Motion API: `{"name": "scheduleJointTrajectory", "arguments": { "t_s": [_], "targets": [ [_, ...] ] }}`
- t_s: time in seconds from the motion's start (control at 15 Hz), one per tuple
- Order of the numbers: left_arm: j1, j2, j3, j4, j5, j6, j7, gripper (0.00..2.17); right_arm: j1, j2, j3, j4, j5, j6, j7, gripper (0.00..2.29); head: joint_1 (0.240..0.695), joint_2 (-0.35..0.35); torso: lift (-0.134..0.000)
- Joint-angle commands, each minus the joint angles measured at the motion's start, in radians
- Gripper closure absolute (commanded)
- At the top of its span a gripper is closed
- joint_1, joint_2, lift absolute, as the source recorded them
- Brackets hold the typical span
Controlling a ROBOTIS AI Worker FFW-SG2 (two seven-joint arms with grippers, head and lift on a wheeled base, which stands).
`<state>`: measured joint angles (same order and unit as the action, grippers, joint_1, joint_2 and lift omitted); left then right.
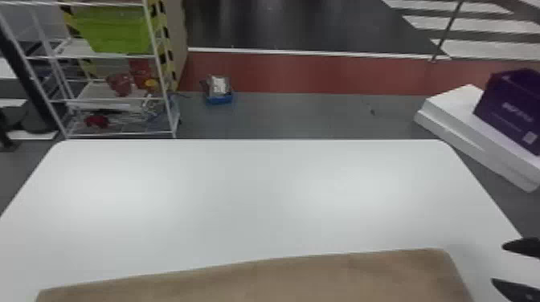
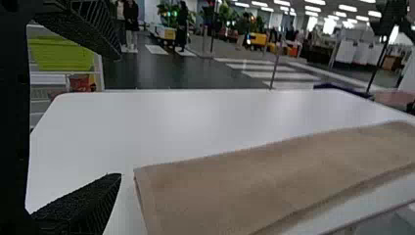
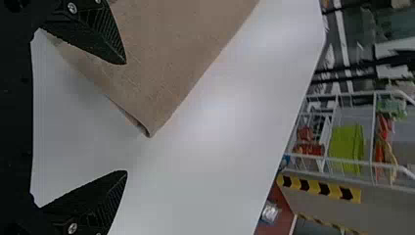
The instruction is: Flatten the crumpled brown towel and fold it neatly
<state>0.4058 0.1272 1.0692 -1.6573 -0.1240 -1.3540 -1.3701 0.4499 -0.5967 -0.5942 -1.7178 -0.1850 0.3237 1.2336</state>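
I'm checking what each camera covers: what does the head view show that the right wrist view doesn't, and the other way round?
Head view: a purple box on white slabs. Right wrist view: the gap between layers at one corner of the brown towel. Both: the towel, white table, wire rack, green bin, and right gripper, jaws open.

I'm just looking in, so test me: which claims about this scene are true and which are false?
1. The brown towel is bunched into a ball. False: it lies mostly flat on the white table.
2. A green bin sits on the rack. True.
3. The right gripper is clamped onto the towel. False: its jaws stand apart.
4. The left gripper has its jaws open. True.
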Motion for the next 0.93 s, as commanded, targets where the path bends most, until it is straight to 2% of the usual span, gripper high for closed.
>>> {"name": "scheduleJointTrajectory", "arguments": {
  "t_s": [0.0, 0.13, 0.2, 0.33, 0.4, 0.47, 0.53, 0.67, 0.87],
  "targets": [
    [-0.019, -0.012, -0.017, 0.004, 0.124, 0.166, 0.028, 0.02, -0.002, 0.041, -0.013, -0.128, -0.067, 0.289, -0.082, 0.09, 0.695, -0.075, -0.124],
    [-0.033, -0.023, -0.069, -0.002, 0.199, 0.454, 0.129, 0.02, -0.014, 0.081, -0.022, -0.16, -0.057, 0.166, -0.121, 0.09, 0.695, -0.047, -0.124],
    [-0.041, -0.028, -0.094, -0.002, 0.233, 0.543, 0.18, 0.02, -0.02, 0.081, -0.013, -0.172, -0.028, 0.084, -0.117, 0.1, 0.695, 0.007, -0.124],
    [-0.058, -0.058, -0.156, -0.012, 0.299, 0.688, 0.318, 0.02, -0.023, 0.083, 0.005, -0.241, 0.05, -0.033, -0.019, 0.1, 0.695, 0.06, -0.124],
    [-0.059, -0.075, -0.193, -0.048, 0.334, 0.82, 0.413, 0.02, -0.011, 0.08, 0.016, -0.275, 0.096, -0.094, 0.03, 0.1, 0.695, 0.095, -0.124],
    [-0.059, -0.083, -0.224, -0.068, 0.337, 0.936, 0.467, 0.02, 0.01, 0.074, 0.022, -0.292, 0.144, -0.214, 0.078, 0.1, 0.695, 0.125, -0.124],
    [-0.064, -0.092, -0.258, -0.082, 0.343, 1.044, 0.534, 0.02, 0.03, 0.064, 0.033, -0.299, 0.199, -0.321, 0.133, 0.11, 0.695, 0.193, -0.124],
    [-0.082, -0.101, -0.301, -0.085, 0.342, 1.136, 0.611, 0.02, 0.046, 0.029, 0.045, -0.299, 0.248, -0.367, 0.133, 0.2, 0.695, 0.24, -0.124],
    [-0.085, -0.115, -0.339, -0.099, 0.343, 1.277, 0.737, 0.03, 0.053, -0.025, 0.031, -0.289, 0.311, -0.398, 0.133, 0.22, 0.695, 0.233, -0.124]
  ]
}}
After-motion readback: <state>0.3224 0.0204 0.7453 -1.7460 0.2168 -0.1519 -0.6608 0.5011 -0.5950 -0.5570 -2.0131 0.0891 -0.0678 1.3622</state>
